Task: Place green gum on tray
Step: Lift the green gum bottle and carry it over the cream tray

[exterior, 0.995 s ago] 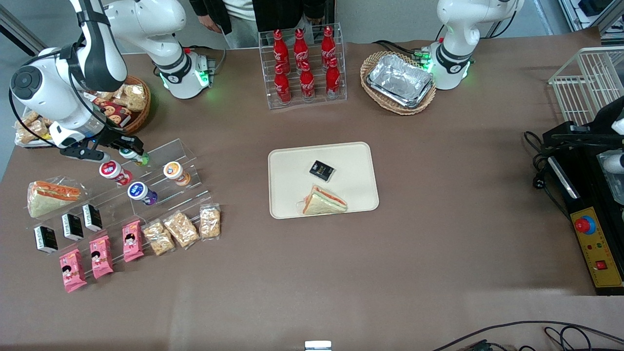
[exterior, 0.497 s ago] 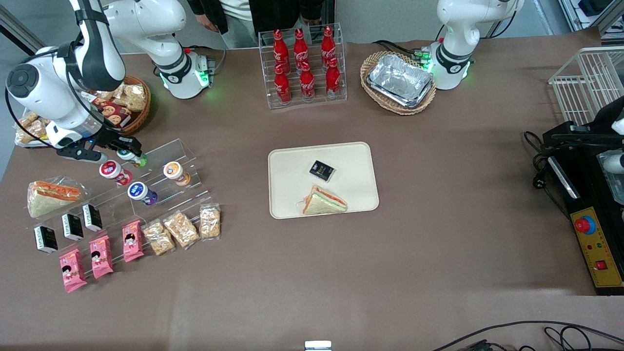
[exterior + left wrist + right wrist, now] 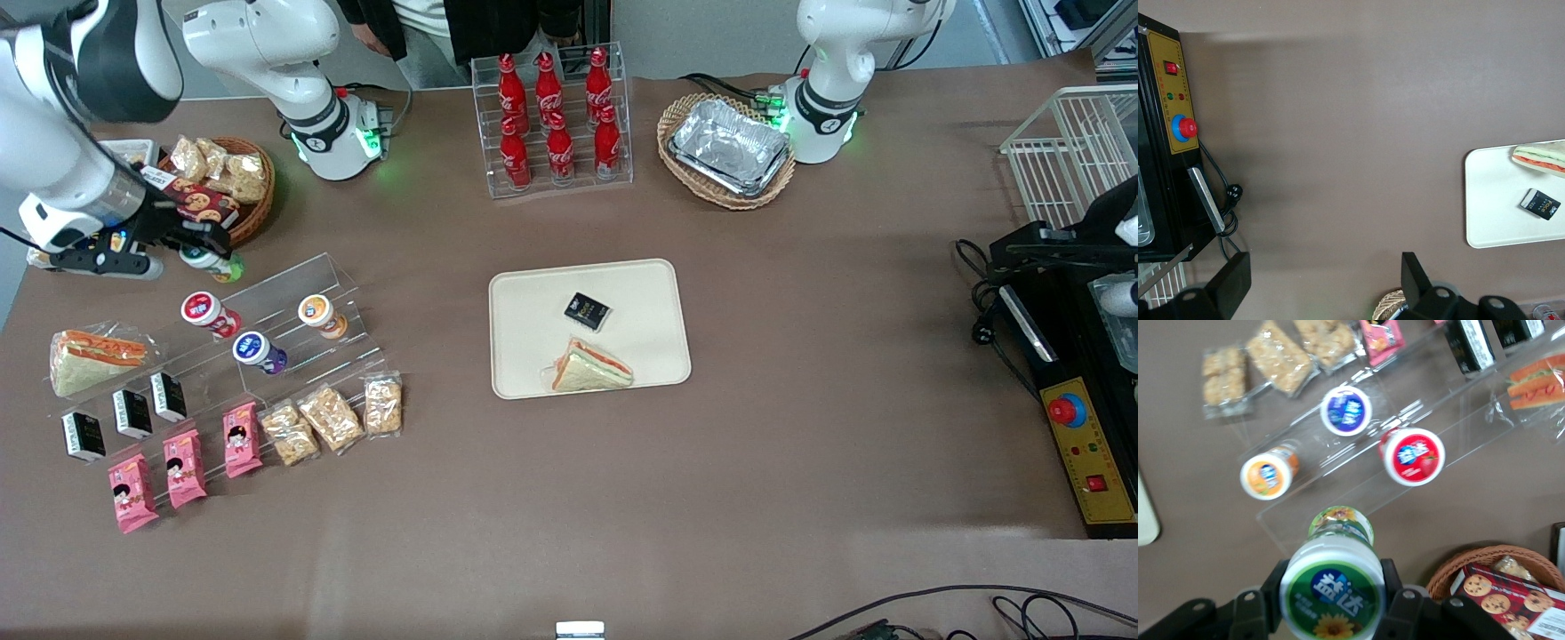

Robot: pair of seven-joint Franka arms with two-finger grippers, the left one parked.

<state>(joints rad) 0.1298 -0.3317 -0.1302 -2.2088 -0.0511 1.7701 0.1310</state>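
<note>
Two black jaws of the gripper (image 3: 1331, 600) clamped on the cylindrical green gum (image 3: 1332, 589), above the clear acrylic stand (image 3: 293, 307).

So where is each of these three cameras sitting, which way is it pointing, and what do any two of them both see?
Front view: high above the table's front edge, looking down; both arms show, the gripper shut on the green gum, lifted above the clear stand.
Left wrist view: on the parked arm, facing down at bare table, the control box and the tray; its own fingers show.
Right wrist view: on the working wrist, looking down past the gripper and green gum at the clear stand.
Shared: front and left wrist see the tray; front and right wrist see the green gum.
</note>
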